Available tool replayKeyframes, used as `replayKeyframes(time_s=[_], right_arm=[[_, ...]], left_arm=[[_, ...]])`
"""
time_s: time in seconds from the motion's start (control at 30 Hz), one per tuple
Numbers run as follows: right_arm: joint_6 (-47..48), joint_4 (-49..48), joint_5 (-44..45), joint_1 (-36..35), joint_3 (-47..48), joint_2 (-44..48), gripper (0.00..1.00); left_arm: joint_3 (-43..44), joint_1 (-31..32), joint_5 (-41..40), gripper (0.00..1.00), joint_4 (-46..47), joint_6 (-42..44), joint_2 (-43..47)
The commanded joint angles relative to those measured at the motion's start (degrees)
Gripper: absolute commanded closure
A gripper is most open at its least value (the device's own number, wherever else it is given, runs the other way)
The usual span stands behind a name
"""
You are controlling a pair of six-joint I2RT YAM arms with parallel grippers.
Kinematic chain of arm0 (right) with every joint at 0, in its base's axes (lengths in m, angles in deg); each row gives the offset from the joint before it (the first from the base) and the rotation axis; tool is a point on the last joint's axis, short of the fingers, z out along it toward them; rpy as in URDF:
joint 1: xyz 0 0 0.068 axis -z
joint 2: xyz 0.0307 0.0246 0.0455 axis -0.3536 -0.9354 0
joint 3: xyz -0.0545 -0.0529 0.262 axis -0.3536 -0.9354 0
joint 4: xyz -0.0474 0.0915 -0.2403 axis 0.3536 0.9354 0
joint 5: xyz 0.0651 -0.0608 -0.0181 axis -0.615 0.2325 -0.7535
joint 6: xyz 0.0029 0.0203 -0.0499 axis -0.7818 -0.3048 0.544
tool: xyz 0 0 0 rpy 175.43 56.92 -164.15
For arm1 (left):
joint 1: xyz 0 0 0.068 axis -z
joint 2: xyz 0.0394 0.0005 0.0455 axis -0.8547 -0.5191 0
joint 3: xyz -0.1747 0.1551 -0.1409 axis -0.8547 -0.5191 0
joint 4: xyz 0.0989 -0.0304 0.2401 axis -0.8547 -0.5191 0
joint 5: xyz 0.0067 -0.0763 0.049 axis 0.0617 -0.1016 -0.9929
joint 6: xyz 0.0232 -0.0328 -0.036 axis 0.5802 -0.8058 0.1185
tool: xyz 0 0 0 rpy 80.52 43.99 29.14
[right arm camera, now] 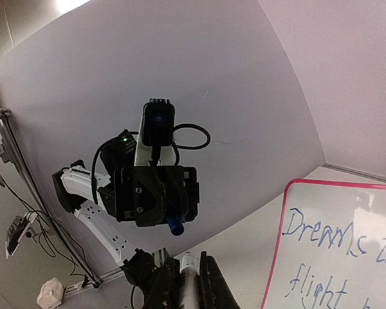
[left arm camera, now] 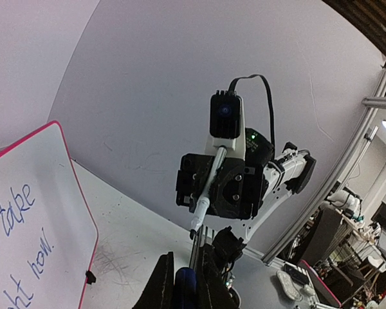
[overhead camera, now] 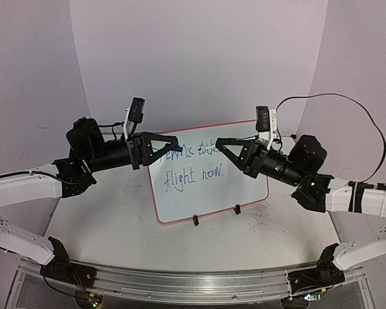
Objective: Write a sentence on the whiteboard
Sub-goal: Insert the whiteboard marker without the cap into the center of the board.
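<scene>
Whiteboard (overhead camera: 244,183): likely light, stiff, tippy on its clip feet (overhead camera: 195,220), I'd steady the rim; left gripper (overhead camera: 172,146) clamps blue cap (left arm camera: 183,283), right gripper (overhead camera: 220,143) clamps marker (left arm camera: 209,183)

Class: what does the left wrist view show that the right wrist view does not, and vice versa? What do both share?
Left wrist only: the right arm's wrist camera, the words "take" and "now", a black clip foot. Right wrist only: the left arm's wrist camera, the words "Dreams" and "flight". Both: the whiteboard, the white marker in the right tool, the blue cap in the left tool.
</scene>
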State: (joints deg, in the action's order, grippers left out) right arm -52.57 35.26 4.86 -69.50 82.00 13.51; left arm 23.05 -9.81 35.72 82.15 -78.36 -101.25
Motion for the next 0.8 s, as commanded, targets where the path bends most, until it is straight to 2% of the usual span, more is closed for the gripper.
replayKeyframes(time_s=[0.0, 0.3, 0.77], right_arm=[[-6.2, -13.7, 1.2, -1.7, 1.3, -2.7, 1.0], [-10.0, -17.9, 2.3, -3.6, 3.6, -8.4, 1.0], [-10.2, -19.3, 3.8, -3.9, 3.2, -8.7, 1.0]], left_arm=[[-2.6, 0.7, -3.8, 1.0, 12.4, -5.3, -0.1], [-2.3, 1.7, -3.8, 1.0, 14.6, -5.4, -1.0], [-1.7, 2.2, -2.6, 1.0, 14.9, -4.9, -2.4]])
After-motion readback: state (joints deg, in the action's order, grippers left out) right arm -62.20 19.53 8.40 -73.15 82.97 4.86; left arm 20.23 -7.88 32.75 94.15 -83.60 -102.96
